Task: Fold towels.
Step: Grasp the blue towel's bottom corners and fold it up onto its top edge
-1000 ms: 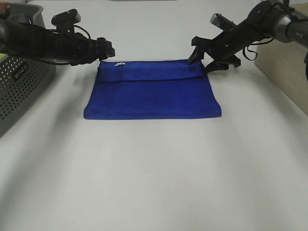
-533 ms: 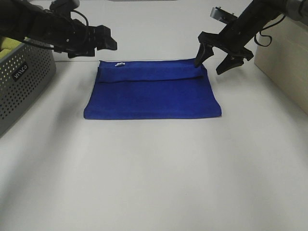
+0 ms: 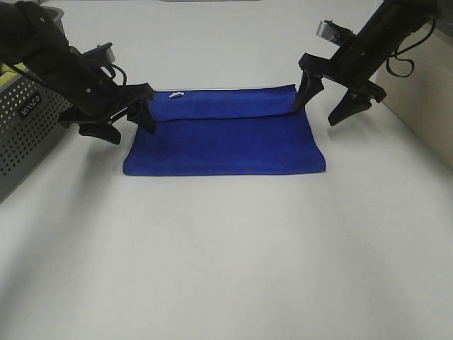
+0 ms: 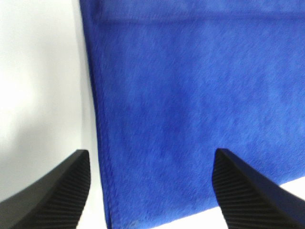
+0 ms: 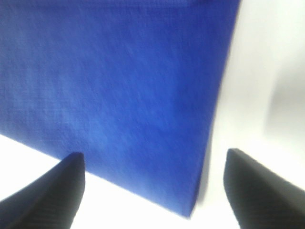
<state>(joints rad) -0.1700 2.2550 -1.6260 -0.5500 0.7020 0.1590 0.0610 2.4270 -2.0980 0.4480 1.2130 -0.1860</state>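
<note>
1. Only the left gripper sits lower than before: left gripper [image 3: 131, 128] at the towel's [image 3: 226, 142] far-left corner, right gripper [image 3: 316, 113] at the far-right corner.
2. Jaws wide open on both, straddling the side edges (nothing gripped).
3. Towel lies folded on the table [image 3: 226, 255], far edge doubled over.

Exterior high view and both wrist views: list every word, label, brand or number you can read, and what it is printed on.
"…ANGO": pale, tilted print on the wall of the grey perforated plastic basket; only the ending is fairly legible, the first characters are too blurred to read.
Small white tag at the far edge of the blue folded towel: too small to read.
Left and right wrist views: no text.
</note>
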